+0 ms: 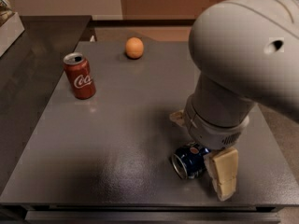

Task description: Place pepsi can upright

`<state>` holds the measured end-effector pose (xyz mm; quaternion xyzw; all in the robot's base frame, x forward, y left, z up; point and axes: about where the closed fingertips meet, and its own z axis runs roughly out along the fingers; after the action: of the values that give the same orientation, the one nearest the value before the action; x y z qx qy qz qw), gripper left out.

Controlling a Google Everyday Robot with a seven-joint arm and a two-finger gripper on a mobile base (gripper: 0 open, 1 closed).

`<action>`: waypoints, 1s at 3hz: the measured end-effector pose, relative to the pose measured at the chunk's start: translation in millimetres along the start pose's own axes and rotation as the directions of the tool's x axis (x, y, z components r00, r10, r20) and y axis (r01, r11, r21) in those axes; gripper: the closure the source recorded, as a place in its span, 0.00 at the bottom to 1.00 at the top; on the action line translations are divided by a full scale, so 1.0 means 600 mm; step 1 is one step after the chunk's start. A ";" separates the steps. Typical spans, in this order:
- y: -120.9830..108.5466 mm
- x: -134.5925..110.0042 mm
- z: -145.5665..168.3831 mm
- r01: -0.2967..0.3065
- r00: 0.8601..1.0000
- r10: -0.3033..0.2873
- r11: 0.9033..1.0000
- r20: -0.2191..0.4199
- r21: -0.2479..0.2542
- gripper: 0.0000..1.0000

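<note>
Beneath the end effector, the table is a flat grey surface that carries all three items noted here, with bare, level room around the end effector for a can to stand. Above the end effector, the robot arm fills the right of the view, its bulky grey housing bent down toward the near right part of the table. The end effector itself is low, at table level, set over the pepsi can with its open fingers on either side of it. It is almost fully open and does not yet have hold of the can, though the wrist of the arm hides most of it.

Well apart from the end effector, far to its left and farther from the camera, a red Coca-Cola can stands upright; it is not the subject of the task. Just below the end effector, between its open fingers, the pepsi can lies on its side on the table, silver top turned toward the camera and to the left. Farthest from the end effector, toward the back of the table, an orange sits alone.

Our finding on progress: the approach appears complete, since the end effector is at the can. The task proper is not done, because the can is not upright. Left to do, in our judgement, are a grasp, a turn of the can onto its base, a set-down and a release.
</note>
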<state>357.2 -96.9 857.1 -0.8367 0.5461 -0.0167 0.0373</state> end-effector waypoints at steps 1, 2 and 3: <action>0.009 -0.003 0.014 0.008 1.000 -0.008 1.000 0.008 -0.024 0.18; 0.014 -0.006 0.020 0.010 1.000 -0.010 0.999 0.014 -0.040 0.41; 0.016 -0.007 0.020 0.012 1.000 -0.011 0.999 0.017 -0.049 0.65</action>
<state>347.5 -96.5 844.1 -0.8406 0.5413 0.0035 0.0214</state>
